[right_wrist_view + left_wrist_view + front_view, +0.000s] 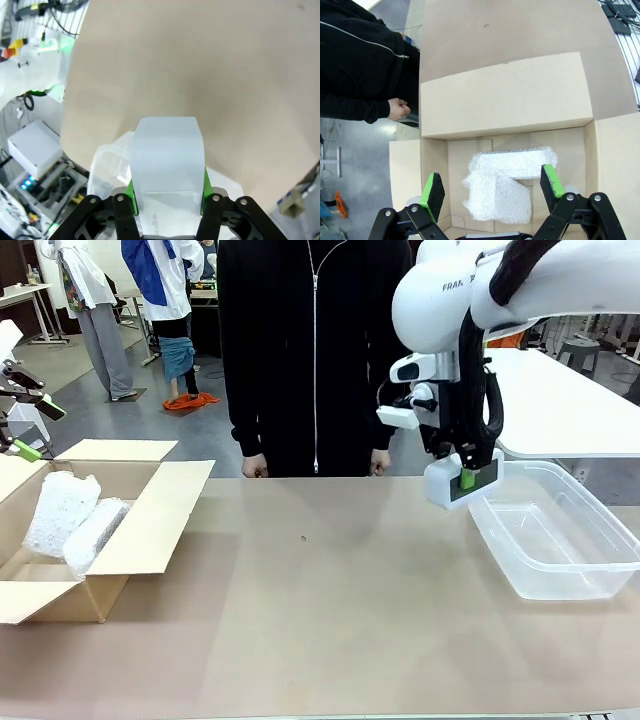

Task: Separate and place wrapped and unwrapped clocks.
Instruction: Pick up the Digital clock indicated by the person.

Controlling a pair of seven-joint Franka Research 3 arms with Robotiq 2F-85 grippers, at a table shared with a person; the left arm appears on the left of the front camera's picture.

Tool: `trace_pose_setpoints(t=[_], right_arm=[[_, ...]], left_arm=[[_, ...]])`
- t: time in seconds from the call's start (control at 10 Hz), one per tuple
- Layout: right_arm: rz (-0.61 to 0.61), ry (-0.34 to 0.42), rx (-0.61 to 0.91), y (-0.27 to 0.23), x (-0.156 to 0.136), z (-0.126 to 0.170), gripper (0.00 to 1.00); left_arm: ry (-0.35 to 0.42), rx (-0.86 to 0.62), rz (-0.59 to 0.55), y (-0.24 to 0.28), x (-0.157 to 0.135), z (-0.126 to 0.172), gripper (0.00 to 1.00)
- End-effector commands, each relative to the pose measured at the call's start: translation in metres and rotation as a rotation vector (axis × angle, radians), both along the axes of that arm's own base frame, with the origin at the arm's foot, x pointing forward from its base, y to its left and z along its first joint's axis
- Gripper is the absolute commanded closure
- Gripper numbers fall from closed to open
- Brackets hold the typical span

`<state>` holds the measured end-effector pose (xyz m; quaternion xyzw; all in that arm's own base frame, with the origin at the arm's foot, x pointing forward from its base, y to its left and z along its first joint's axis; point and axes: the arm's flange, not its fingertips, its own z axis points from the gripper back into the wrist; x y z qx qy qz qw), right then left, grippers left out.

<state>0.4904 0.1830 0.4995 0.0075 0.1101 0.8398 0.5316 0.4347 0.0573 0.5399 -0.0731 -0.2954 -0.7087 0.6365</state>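
Observation:
My right gripper (pixel 466 478) hangs over the left end of a clear plastic bin (pixel 560 580), shut on the unwrapped clock (pixel 452 484), a bare white block. In the right wrist view the clock (pixel 167 160) sits between the green pads, above the bin's rim (pixel 107 160). Two wrapped clocks (pixel 60 510) (pixel 95 535) in bubble wrap lie inside the open cardboard box (pixel 150 520) at the left. My left gripper (pixel 38 430) is open above that box. In the left wrist view the bundles (pixel 515 162) (pixel 495 197) lie below its spread fingers (pixel 492 187).
A person in a black jacket stands at the far side, hands (pixel 255 465) (pixel 380 462) resting at the table edge. The box's flaps (pixel 505 95) are folded outward. Bare tabletop (pixel 320 590) lies between box and bin.

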Motion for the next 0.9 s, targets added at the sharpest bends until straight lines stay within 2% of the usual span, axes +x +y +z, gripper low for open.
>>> trace_pose_setpoints(t=[0.0, 0.1, 0.2, 0.3, 0.4, 0.5, 0.7, 0.8], right_arm=[[-0.109, -0.006, -0.05, -0.004, 0.015, 0.01, 0.69], [-0.183, -0.023, -0.075, -0.012, 0.022, 0.015, 0.89], [-0.259, -0.034, -0.092, -0.021, 0.028, 0.02, 0.69], [-0.325, -0.049, -0.116, -0.029, 0.032, 0.023, 1.0], [-0.383, -0.062, -0.138, -0.037, 0.036, 0.027, 0.89], [-0.43, -0.067, -0.155, -0.043, 0.038, 0.03, 1.0], [-0.501, -0.072, -0.165, -0.053, 0.039, 0.035, 1.0], [-0.508, -0.071, -0.153, -0.054, 0.039, 0.037, 0.69]], left_arm=[[0.003, -0.013, -0.003, 0.0, 0.0, 0.001, 0.0], [0.003, -0.013, -0.003, 0.0, 0.0, 0.001, 0.0], [0.003, -0.013, -0.003, 0.0, 0.0, 0.001, 0.0], [0.003, -0.013, -0.003, 0.0, 0.0, 0.001, 0.0], [0.003, -0.013, -0.003, 0.0, 0.0, 0.001, 0.0], [0.003, -0.013, -0.003, 0.0, 0.0, 0.001, 0.0], [0.003, -0.013, -0.003, 0.0, 0.0, 0.001, 0.0], [0.003, -0.013, -0.003, 0.0, 0.0, 0.001, 0.0]])
